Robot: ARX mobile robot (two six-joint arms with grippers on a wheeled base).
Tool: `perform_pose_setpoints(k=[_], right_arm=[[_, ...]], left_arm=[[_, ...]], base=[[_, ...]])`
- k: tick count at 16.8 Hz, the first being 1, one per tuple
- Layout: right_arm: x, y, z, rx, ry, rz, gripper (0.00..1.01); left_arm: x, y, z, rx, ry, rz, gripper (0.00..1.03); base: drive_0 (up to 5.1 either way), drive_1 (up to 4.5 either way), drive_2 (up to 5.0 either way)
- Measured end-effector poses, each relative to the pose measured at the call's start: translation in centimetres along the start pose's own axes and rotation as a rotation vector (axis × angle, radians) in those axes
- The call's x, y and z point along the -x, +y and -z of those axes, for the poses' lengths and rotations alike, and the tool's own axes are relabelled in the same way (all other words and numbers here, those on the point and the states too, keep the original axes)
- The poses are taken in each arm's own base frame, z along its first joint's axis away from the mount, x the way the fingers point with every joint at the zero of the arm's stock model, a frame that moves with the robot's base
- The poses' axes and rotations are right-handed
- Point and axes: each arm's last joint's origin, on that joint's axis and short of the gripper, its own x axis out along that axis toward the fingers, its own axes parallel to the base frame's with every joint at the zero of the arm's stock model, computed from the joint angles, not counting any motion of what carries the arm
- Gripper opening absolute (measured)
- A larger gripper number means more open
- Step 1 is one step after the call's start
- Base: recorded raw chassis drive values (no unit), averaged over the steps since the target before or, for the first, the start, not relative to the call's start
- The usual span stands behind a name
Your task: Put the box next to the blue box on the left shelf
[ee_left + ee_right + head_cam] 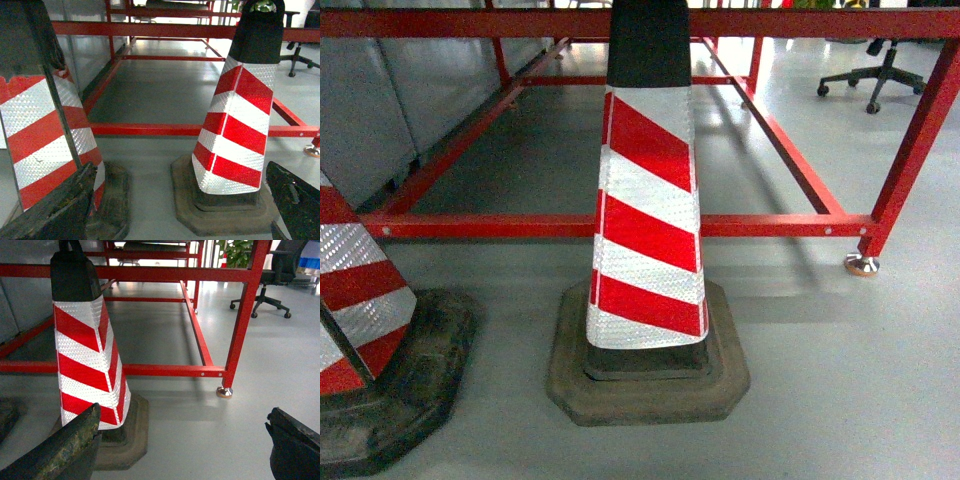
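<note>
Red-and-white striped cones, two of them, stand upright before the red frame: one cone central, another cone left of it. We see neither box nor shelf. Our left gripper and right gripper gape wide, holding nothing.

Left gripper and right gripper hang low, jaws spread wide (nothing between them).
</note>
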Motion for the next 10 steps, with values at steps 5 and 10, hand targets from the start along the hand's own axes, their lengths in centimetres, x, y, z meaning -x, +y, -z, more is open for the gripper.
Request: perform_pose_setpoints(k=[5,10], right_arm=[[0.0,0.0,-0.01,0.0,-0.001,0.0,0.98],[0.0,0.0,0.01,-0.001,0.001,0.0,0.98]], left_arm=[[0.0,0.0,0.02,0.0,0.002,0.002,0.98],[0.0,0.0,0.0,-0.01,0.0,0.001,0.98]], base=[[0.0,0.0,0.0],[0.0,0.0,0.0]])
